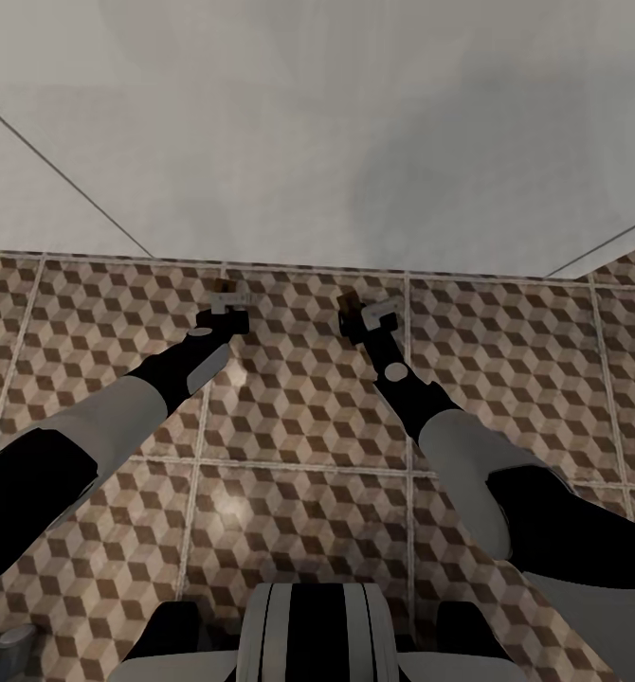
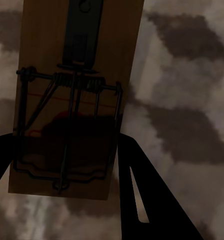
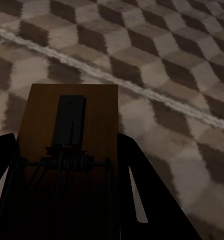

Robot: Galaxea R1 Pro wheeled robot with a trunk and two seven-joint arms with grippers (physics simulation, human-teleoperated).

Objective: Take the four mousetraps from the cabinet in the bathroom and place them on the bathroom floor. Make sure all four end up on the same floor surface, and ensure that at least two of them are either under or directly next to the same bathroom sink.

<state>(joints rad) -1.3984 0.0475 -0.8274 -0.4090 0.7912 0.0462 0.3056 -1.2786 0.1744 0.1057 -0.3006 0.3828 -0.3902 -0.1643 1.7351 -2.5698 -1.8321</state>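
Left wrist view: your left gripper [image 2: 66, 165] has its dark fingers [image 2: 142, 200] either side of a mousetrap [image 2: 74, 100] and reads as clamped on the board, wire bar and spring facing the cam, patterned bathroom floor [image 2: 192, 125] blurred behind it. Right wrist view, same story: right gripper [image 3: 66, 195] pinched on a 2nd mousetrap [image 3: 69, 125], board end sticking out past the fingertips, floor tile and a pale grout line [image 3: 142, 90] beyond.

Head view: left gripper [image 1: 227, 305] and right gripper [image 1: 367, 317] both reach fwd and down over the floor [image 1: 289, 455], each w/ a bit of brown board at the tip, left trap [image 1: 225, 285] and right trap [image 1: 348, 302]. Both sit close to the white wall [image 1: 317, 123], just short of where tile meets it. How high the traps hang above the tile I can't tell; no contact shadow is readable.

My read: you're in the set-down step w/ two traps in hand. To do it well:
- Lower slow, board flat to the floor, not tip-first, so it doesn't flip or skid toward the wall.
- Watch the wrist cams for the tile pattern sharpening under the board, then let go.
- Part the fingers fully before lifting, pull straight back so they don't drag the wire.
- Sink isn't visible here, so confirm you're beside or under it before releasing; at least two traps must count for the same sink.
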